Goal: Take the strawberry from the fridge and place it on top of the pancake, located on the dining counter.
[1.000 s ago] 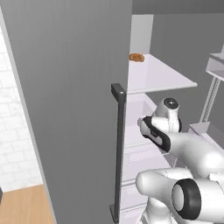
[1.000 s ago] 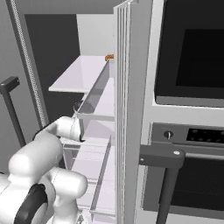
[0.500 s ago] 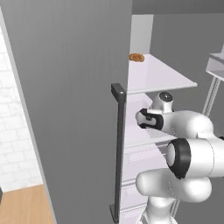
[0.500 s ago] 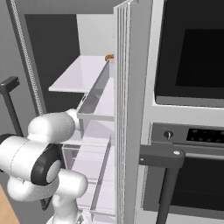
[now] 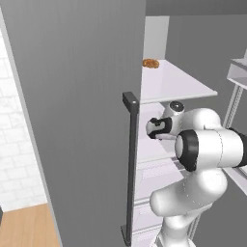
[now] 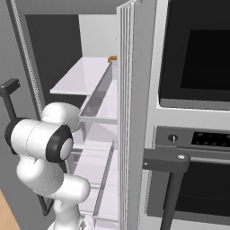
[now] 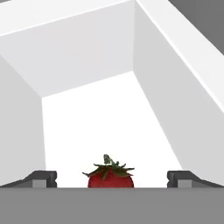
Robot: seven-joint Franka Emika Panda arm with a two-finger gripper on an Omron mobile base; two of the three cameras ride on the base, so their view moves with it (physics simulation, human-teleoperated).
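White shelving inside the tall matte grey fridge [image 5: 72,120] surrounds your arm, which reaches in under the upper shelf [image 5: 173,84]; a flat orange-brown pastry [image 5: 150,63] sits at the back of that shelf and is not your target. In the hand view the small red strawberry with its dark green leafy cap [image 7: 110,175] stands upright on the white shelf floor [image 7: 105,127], centred between the two dark fingertips of your hand [image 7: 112,179]. The hand is spread as wide as it goes and holds nothing; each tip stands well clear of the berry on its side.

Expect the strawberry to be very light, soft and easily bruised, with a rounded, tapering body that could squirt out of a hard pinch. You should probably take it across its widest red part, just below the cap, not by the leaves, which would likely give way. Close gently and only enough to carry it. Its lower half is hidden, so you cannot tell exactly how it rests on the shelf.
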